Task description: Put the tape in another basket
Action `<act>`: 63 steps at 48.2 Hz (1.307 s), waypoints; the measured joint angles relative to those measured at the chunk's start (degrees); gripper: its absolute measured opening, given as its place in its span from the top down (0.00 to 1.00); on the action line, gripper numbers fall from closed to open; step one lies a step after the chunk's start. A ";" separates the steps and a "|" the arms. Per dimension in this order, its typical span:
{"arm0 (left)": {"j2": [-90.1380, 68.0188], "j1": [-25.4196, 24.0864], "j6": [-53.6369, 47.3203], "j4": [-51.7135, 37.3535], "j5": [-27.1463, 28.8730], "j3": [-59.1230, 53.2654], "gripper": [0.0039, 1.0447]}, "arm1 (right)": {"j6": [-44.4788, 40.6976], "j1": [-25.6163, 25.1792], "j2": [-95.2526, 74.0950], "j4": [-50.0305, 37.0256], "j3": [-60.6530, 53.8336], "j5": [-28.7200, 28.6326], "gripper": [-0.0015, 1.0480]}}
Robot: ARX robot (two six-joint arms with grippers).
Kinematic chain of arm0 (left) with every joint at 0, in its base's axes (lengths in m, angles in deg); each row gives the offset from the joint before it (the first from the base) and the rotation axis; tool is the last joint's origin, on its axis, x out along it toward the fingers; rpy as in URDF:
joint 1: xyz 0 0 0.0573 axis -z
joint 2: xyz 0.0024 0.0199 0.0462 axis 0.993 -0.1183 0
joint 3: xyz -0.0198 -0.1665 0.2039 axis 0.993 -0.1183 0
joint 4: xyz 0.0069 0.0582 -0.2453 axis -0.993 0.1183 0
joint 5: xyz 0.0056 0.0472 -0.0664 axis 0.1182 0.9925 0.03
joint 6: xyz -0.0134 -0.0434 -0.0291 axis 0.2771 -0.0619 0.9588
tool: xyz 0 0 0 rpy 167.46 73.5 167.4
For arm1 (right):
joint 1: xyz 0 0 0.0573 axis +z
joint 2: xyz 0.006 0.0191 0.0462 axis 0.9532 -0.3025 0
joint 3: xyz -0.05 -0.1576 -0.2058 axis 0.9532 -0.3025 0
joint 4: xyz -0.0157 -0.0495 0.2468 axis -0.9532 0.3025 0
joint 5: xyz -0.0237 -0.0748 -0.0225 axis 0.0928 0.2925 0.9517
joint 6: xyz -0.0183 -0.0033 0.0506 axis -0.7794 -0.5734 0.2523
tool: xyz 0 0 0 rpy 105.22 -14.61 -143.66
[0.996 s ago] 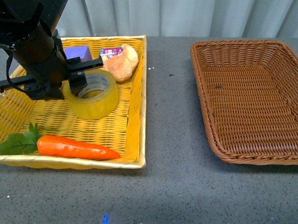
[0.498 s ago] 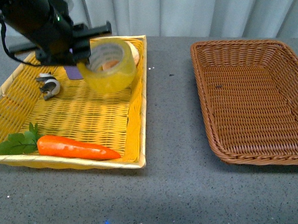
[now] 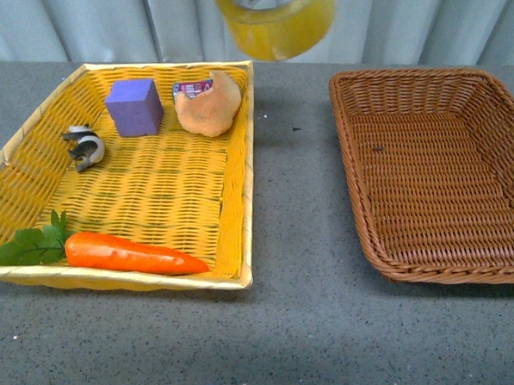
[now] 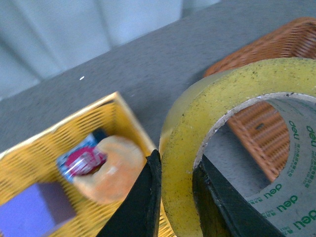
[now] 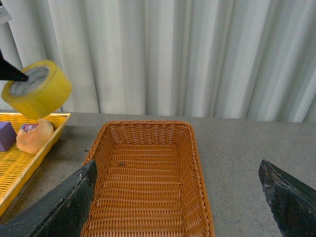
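Tape [image 3: 275, 19] lifted clear of yellow basket [image 3: 238, 185] since prior frame.
My left claw [image 4: 177, 160] clamps its wall, airborne.

The front view looks down on the grey tabletop [image 3: 303, 242], bright yellow woven basket [image 3: 236, 185] at frame left, dark brown woven wicker basket [image 3: 350, 153] at frame right. The left wrist view hugs the wide yellowish translucent tape roll [image 4: 182, 148]. The right wrist view faces the white curtain [image 5: 173, 49]. All 3 share both baskets
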 joint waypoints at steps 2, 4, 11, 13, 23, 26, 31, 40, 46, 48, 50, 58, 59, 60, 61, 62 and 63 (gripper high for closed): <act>-0.55 0.98 -1.40 0.46 -0.70 1.14 0.85 | 0.00 0.00 0.00 0.00 0.00 0.00 0.09; -1.38 2.27 -2.97 1.18 -1.77 2.62 0.85 | 0.00 0.00 0.00 0.00 0.00 0.00 0.09; -3.80 5.35 -6.10 2.67 -3.87 6.16 0.85 | 0.00 0.00 0.00 0.00 0.00 0.00 0.09; -4.48 6.19 -7.17 3.32 -4.44 7.15 0.85 | 0.00 0.00 0.00 0.00 0.00 0.00 0.09; -5.40 7.10 -8.92 4.22 -5.40 8.72 0.85 | 0.00 0.00 0.00 0.00 0.00 0.00 0.09; -5.40 6.88 -9.09 4.22 -5.35 8.76 0.85 | 0.00 0.00 0.00 0.00 0.00 0.00 0.09; -5.40 6.60 -9.33 4.22 -5.25 8.76 0.85 | 0.00 0.00 0.00 0.00 0.00 0.00 0.09; -5.40 6.25 -9.60 4.22 -4.94 8.76 0.85 | -1.36 -1.05 -1.29 2.54 0.96 -4.00 0.09; -5.42 6.27 -9.75 4.22 -4.87 8.76 0.85 | -6.05 -7.10 -18.16 4.46 8.13 -21.16 0.09; -5.42 6.49 -9.75 4.22 -5.01 8.76 0.85 | -6.58 -8.50 -26.21 1.62 12.09 -25.07 0.09; -5.44 6.67 -9.75 4.22 -5.01 8.76 0.85 | -6.73 -9.27 -33.90 -1.51 16.24 -28.17 0.09; -5.46 6.43 -9.75 4.22 -4.92 8.79 0.85 | -8.41 -9.46 -59.58 -6.69 31.78 -27.69 0.09; -5.49 6.38 -9.75 4.22 -4.87 8.79 0.85 | -8.46 -9.31 -62.88 -6.64 33.92 -27.28 0.09; -5.49 6.36 -9.75 4.22 -4.87 8.76 0.85 | -8.41 -9.20 -65.02 -6.34 35.43 -26.93 0.09; -5.49 6.36 -9.75 4.22 -4.87 8.79 0.85 | -8.35 -8.94 -68.00 -5.40 37.81 -26.34 0.09; -5.49 6.36 -9.75 4.22 -4.90 8.79 0.85 | -8.35 -8.83 -69.02 -4.98 38.69 -26.21 0.09; -5.49 6.36 -9.75 4.22 -4.90 8.79 0.85 | -8.46 -8.59 -70.90 -4.17 40.33 -26.14 0.09</act>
